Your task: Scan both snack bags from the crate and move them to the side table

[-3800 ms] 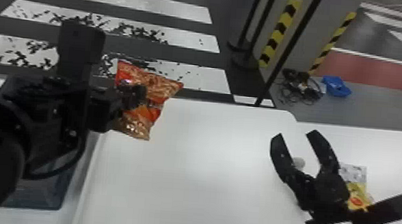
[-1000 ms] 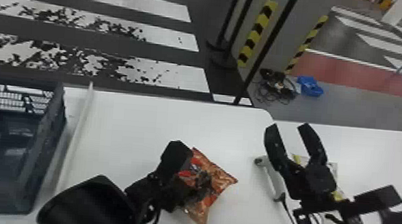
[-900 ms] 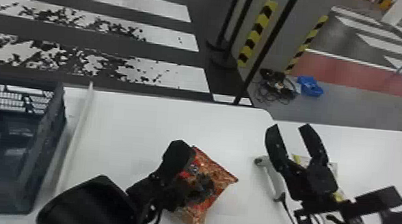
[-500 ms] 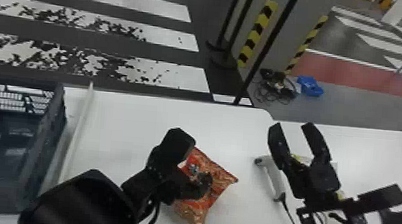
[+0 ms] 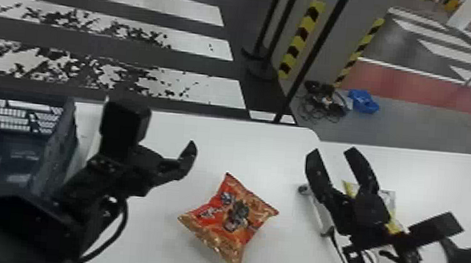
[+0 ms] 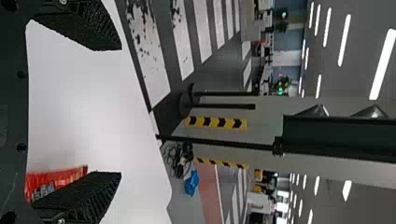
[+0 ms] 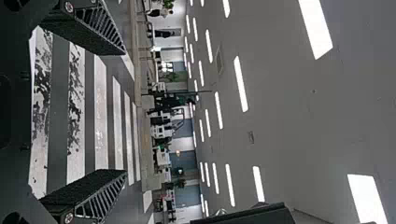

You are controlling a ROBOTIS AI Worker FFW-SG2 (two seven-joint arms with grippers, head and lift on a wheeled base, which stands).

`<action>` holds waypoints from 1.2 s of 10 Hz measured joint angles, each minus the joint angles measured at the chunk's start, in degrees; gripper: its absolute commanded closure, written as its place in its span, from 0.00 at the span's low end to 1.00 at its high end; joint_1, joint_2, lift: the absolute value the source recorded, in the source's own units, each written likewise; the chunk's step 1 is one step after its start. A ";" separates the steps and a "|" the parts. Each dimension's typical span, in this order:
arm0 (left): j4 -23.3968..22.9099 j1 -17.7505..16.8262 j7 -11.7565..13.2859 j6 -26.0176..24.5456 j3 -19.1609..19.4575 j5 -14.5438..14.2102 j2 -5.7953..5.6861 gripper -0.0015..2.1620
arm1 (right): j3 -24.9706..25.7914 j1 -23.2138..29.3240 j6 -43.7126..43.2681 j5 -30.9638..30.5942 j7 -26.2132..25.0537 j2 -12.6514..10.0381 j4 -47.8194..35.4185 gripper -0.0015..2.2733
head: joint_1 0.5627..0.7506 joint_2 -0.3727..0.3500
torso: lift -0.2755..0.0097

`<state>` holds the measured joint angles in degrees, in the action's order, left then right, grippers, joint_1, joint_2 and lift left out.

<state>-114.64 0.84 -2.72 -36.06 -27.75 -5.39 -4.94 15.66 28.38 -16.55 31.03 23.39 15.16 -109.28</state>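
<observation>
Well, the red-orange snack bag point(image 5: 235, 225) lies loose, both grippers spread apart

In the head view, taking twelve o'clock as the far edge, the bag sits on the white table point(image 5: 285, 153) at six o'clock from the view's centre. The left gripper point(image 5: 171, 166) is at ten o'clock from the bag, near it but not touching. The right gripper point(image 5: 332, 151) is at about two o'clock from the bag, its two fingers well separated and pointing towards twelve. The dark crate point(image 5: 59, 143) stands between nine and ten o'clock from the bag. A white handheld scanner point(image 5: 318, 212) lies at three o'clock from it, partly behind the right gripper. Beyond, a yellow-and-silver packet point(image 5: 390, 197) rests on the side table point(image 5: 452, 178), partly hidden by that gripper. Farther off, at one o'clock, a blue item point(image 5: 363, 101) lies on the floor beside a tangle of cables point(image 5: 321, 101).

In the left wrist view, the ribbed fingers stand wide apart; part of the red-orange bag shows behind one of them.

In the right wrist view, the fingers are likewise wide apart, with striped floor point(image 7: 100, 112) visible between them.
</observation>
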 measured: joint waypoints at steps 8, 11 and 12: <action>-15.58 20.96 -5.05 23.80 22.26 -2.49 -12.90 0.02 | -1.92 1.03 -0.49 -3.87 2.74 -1.61 4.26 0.05 | 0.70 0.29 | 0.63; -17.02 28.06 -4.21 26.97 28.61 -6.14 -14.14 0.02 | -3.87 1.67 -0.54 -5.27 2.63 -2.71 7.23 0.64 | 0.70 0.40 | 0.63; -17.15 29.80 -3.99 28.30 29.80 -6.89 -14.42 0.02 | -4.86 0.57 -0.20 -6.07 2.62 -2.81 9.07 0.64 | 0.70 0.42 | 0.63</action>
<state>-131.80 30.64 -6.70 -7.76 2.05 -12.29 -19.36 10.80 28.94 -16.75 24.96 26.01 12.35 -100.21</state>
